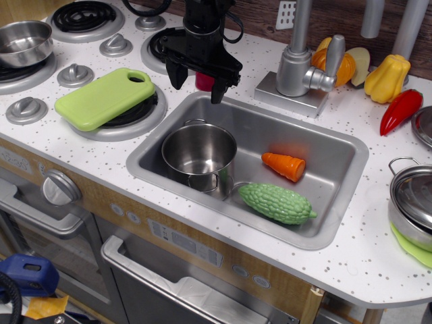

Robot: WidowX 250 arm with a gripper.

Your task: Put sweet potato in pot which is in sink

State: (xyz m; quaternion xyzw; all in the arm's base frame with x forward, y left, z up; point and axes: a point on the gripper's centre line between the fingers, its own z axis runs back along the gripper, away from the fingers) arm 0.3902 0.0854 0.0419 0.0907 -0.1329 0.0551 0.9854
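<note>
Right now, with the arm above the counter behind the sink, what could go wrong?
The small dark magenta sweet potato sits between the black gripper's jaws, mostly hidden; a shallow grip could drop it on the counter. The shiny steel pot is small, so release could miss into the grey metal sink.
</note>
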